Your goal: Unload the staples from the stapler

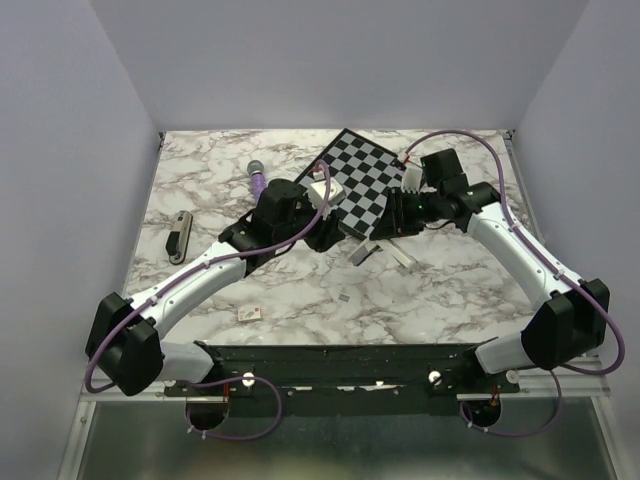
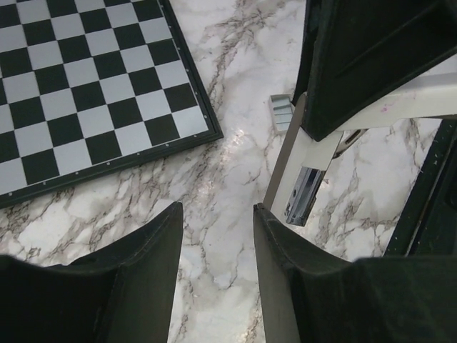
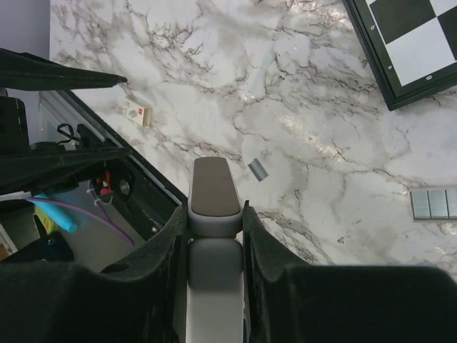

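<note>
The stapler (image 3: 214,187) is white and grey with a rounded dark end, and my right gripper (image 3: 213,211) is shut on it above the marble table. In the left wrist view its white arm (image 2: 296,168) hangs open, with the silver magazine (image 2: 303,196) showing. My left gripper (image 2: 218,207) is open with only marble between the fingers, and its right finger (image 2: 275,250) is just beside the stapler's white arm. From above, the left gripper (image 1: 330,232) and right gripper (image 1: 388,225) meet at mid-table over the stapler (image 1: 368,252). A grey staple strip (image 3: 432,204) and a small staple piece (image 3: 257,169) lie on the table.
A checkerboard (image 1: 360,185) lies at the back middle, just behind both grippers. A purple cylinder (image 1: 258,177) lies left of it. A dark and tan oblong object (image 1: 180,237) rests at the left. A small card (image 1: 248,313) lies near the front rail (image 1: 340,355).
</note>
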